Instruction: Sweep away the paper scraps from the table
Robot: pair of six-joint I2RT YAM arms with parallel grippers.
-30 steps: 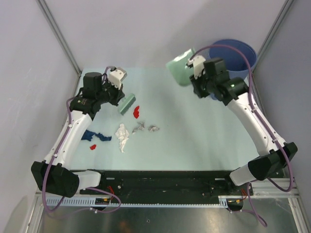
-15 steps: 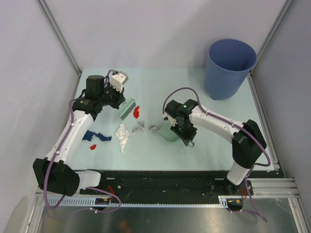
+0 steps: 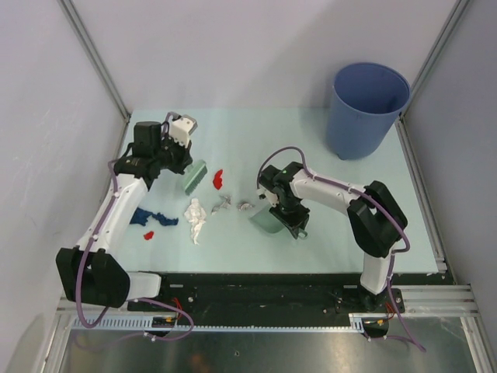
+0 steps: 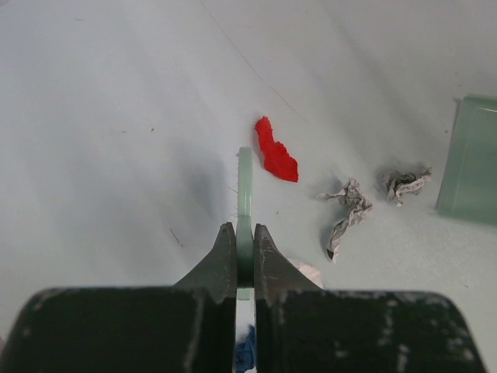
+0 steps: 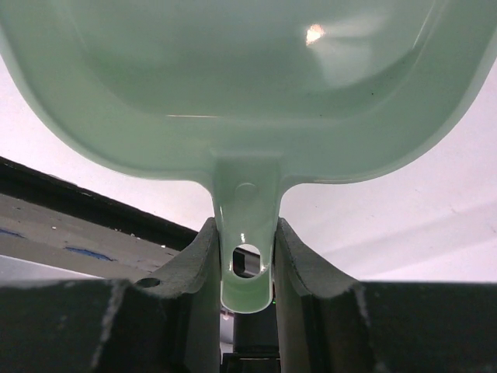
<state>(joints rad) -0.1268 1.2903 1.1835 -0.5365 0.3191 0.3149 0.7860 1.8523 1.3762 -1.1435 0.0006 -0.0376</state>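
On the table [image 3: 334, 167], paper scraps lie left of centre: a red one [image 3: 218, 179], a white one [image 3: 196, 217], two grey ones [image 3: 224, 203] [image 3: 245, 206], a dark blue one [image 3: 152, 217] and a small red one [image 3: 148, 234]. My left gripper [image 3: 181, 149] is shut on the pale green hand brush [image 3: 194, 177], just left of the red scrap [image 4: 276, 159]. In the left wrist view the brush [image 4: 245, 186] sits edge-on between my jaws. My right gripper [image 3: 287, 208] is shut on the handle of the pale green dustpan [image 3: 265, 221], which sits right of the grey scraps. The dustpan [image 5: 248, 78] fills the upper half of the right wrist view.
A blue bucket [image 3: 368, 109] stands at the back right corner. Grey frame posts rise at both back corners. The black front rail [image 3: 256, 284] runs along the near edge.
My right arm carried the dustpan from beside the bucket down to the table next to the grey scraps. My left gripper and the brush shifted slightly left, away from the red scrap.
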